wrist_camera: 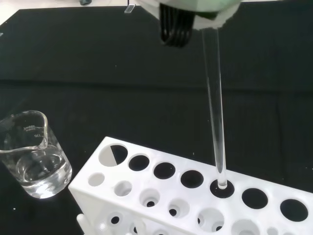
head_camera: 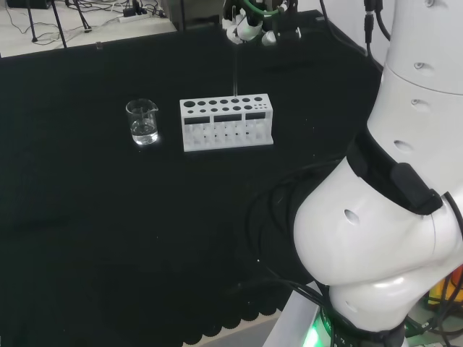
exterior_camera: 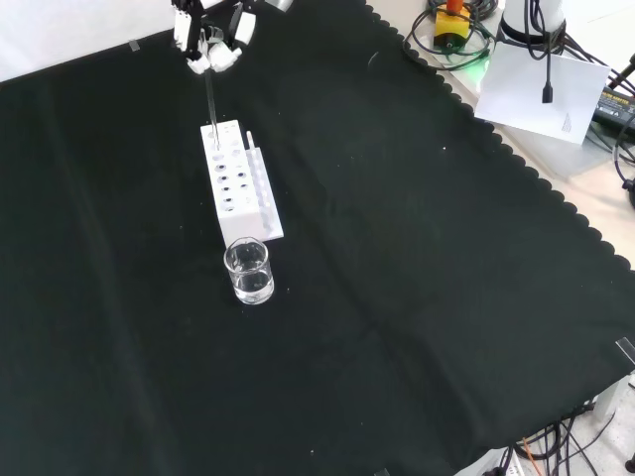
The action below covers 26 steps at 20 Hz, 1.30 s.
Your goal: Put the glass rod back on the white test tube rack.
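The white test tube rack [head_camera: 226, 123] [exterior_camera: 238, 182] [wrist_camera: 186, 205] stands on the black cloth with several round holes in its top. A clear glass rod [wrist_camera: 215, 105] [head_camera: 234, 69] [exterior_camera: 211, 99] hangs upright from the hand [head_camera: 249, 25] [exterior_camera: 210, 40] [wrist_camera: 195, 10], whose fingers are curled on its top end. In the wrist view the rod's lower tip sits in the mouth of a back-row hole. The hand is well above the rack.
A small glass beaker [head_camera: 142, 121] [exterior_camera: 248, 270] [wrist_camera: 32, 154] with a little clear liquid stands just beside one end of the rack. The arm's white links [head_camera: 394, 188] fill the right of the head view. Cables lie past the cloth's edge.
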Each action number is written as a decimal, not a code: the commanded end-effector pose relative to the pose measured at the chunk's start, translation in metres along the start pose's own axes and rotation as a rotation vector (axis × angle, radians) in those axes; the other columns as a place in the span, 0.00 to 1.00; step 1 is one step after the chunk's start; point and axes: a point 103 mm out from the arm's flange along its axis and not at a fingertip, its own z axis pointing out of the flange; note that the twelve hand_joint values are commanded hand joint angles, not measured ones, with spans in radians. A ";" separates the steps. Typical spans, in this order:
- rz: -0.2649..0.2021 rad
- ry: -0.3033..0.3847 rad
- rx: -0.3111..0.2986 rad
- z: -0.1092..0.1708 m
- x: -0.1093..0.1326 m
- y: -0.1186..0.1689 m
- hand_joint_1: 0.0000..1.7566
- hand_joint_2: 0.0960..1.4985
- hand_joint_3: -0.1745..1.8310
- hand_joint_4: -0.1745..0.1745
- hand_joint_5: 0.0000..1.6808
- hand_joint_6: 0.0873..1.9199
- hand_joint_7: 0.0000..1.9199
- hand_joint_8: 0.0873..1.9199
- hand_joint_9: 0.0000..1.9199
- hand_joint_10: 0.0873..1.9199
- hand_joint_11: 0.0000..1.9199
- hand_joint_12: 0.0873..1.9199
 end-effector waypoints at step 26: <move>0.013 0.048 0.049 0.065 -0.028 0.021 0.74 0.48 0.41 0.00 0.64 0.34 0.57 0.65 0.87 0.47 0.87 0.50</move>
